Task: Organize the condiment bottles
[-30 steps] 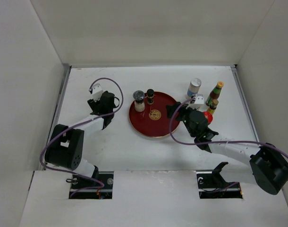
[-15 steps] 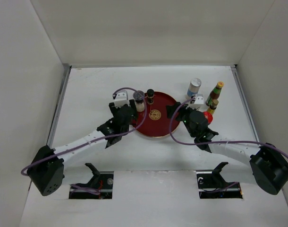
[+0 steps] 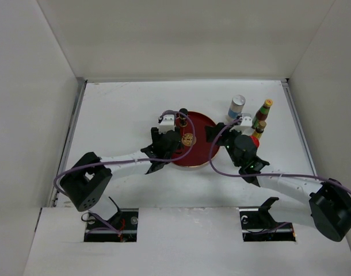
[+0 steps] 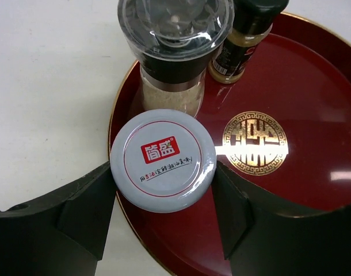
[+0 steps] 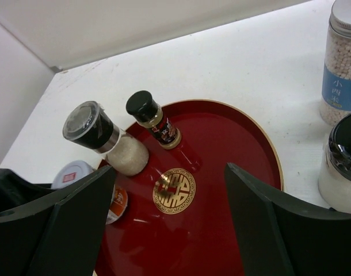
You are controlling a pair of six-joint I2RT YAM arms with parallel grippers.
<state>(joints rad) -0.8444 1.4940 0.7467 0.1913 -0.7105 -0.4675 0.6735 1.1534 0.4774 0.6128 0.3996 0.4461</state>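
Left gripper (image 4: pixel 163 179), clamped on the upright grey-lidded jar (image 4: pixel 163 158), poised over the red tray's (image 4: pixel 313 98) left rim.

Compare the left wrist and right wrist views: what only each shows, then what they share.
Left wrist only: the left fingers closed on the grey-lidded jar, its lid print readable. Right wrist only: the open right fingers, a blue-labelled jar and a white-filled shaker. Both: the red tray, its gold emblem, the clear-capped grinder, the black-capped bottle and the grey-lidded jar.
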